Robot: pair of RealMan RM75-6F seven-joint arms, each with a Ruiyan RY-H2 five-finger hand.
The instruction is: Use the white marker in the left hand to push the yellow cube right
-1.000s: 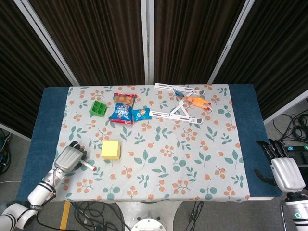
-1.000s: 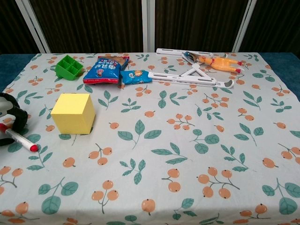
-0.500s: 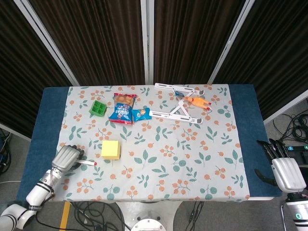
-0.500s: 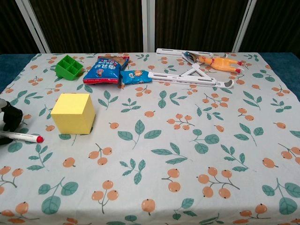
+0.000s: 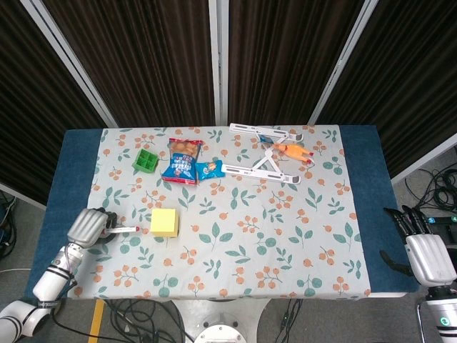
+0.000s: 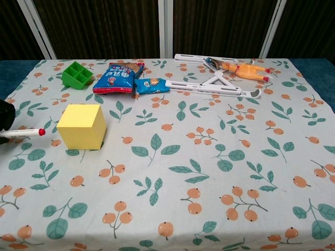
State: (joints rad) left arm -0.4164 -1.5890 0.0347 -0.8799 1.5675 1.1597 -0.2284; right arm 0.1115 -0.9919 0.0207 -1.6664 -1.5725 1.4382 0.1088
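The yellow cube (image 5: pixel 165 222) (image 6: pixel 81 126) stands on the left part of the floral tablecloth. My left hand (image 5: pixel 87 227) (image 6: pixel 4 115) grips the white marker (image 5: pixel 126 230) (image 6: pixel 22 133), which has a red cap and points right at the cube's left face. A small gap shows between the red tip and the cube. In the chest view only the hand's dark edge appears at the left border. My right hand (image 5: pixel 421 251) hangs off the table's right edge, fingers apart, holding nothing.
A green tray (image 5: pixel 146 160) (image 6: pixel 76 74), two snack bags (image 5: pixel 181 162) (image 6: pixel 116 77), a white folding stand (image 5: pixel 260 170) (image 6: pixel 214 83) and a rubber chicken toy (image 5: pixel 290 151) (image 6: pixel 243 69) lie along the far side. Blue table (image 5: pixel 368 186) margins flank the cloth.
My left hand has moved left and farther up the table. The marker has swung from pointing toward the near edge to pointing right at the cube, its tip nearer the cube's left face.
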